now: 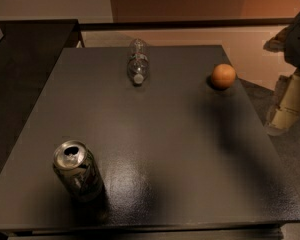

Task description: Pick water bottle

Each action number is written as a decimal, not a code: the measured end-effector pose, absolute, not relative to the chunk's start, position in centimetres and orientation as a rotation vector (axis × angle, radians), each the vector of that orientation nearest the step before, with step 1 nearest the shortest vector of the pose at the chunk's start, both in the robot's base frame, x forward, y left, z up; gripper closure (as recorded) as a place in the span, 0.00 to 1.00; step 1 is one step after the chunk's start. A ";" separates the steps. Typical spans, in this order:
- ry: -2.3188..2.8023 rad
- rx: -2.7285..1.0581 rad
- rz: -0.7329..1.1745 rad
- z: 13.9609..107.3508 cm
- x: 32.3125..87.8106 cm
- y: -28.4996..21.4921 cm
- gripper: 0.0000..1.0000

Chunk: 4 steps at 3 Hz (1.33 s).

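Note:
The water bottle [137, 61] is small, clear and ribbed. It lies on its side at the far middle of the dark table [165, 134], with its white cap pointing towards the camera. My gripper [284, 115] hangs at the right edge of the view, beyond the table's right side. It is well to the right of the bottle and nearer the camera than it. It holds nothing that I can see, and part of the arm is cut off by the frame edge.
An orange [223, 76] sits at the table's far right, between the bottle and the gripper. A shiny silver drink can [78, 170] stands upright at the near left. A second dark surface [25, 59] adjoins on the left. A wall [190, 4] runs behind.

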<state>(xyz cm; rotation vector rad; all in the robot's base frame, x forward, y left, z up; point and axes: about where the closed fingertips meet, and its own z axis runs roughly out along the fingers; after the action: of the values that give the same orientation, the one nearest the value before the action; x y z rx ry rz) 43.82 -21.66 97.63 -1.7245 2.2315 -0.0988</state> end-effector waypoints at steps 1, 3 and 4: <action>2.229 -1.715 -0.113 98.1 44.7 -20.7 0.00; 2.262 -1.604 -0.075 98.8 48.7 -17.0 0.00; 2.304 -1.533 -0.024 97.5 52.0 -14.6 0.00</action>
<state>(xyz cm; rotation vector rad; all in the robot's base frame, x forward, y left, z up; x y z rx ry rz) 52.01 -14.56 97.48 -1.5329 2.3039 -0.0243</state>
